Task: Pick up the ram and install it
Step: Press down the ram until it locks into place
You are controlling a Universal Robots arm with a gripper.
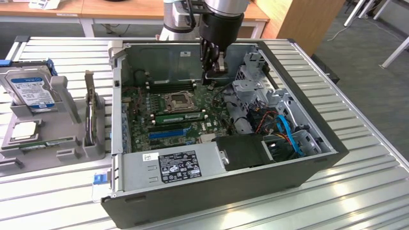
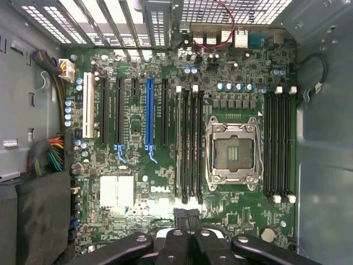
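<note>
You've got bright, even overhead room light in the exterior view. It streaks pale off the slatted metal table (image 1: 367, 158), while the computer case (image 1: 160, 60) sits in soft shade along its inner back wall. In the wrist view the heatsink (image 2: 117, 191) is blown out white, the slot covers (image 2: 83, 16) glare too, and the gripper (image 2: 189, 216) reads as a dark mass against the well-lit motherboard (image 2: 138, 127).

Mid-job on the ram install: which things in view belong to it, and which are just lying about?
Job:
- ram, a green stick that seems to stand in a slot of the motherboard
- gripper, shut, over that board
- computer case

Lying about:
- hard drive
- processor chip
- grey holder under both
- table
</note>
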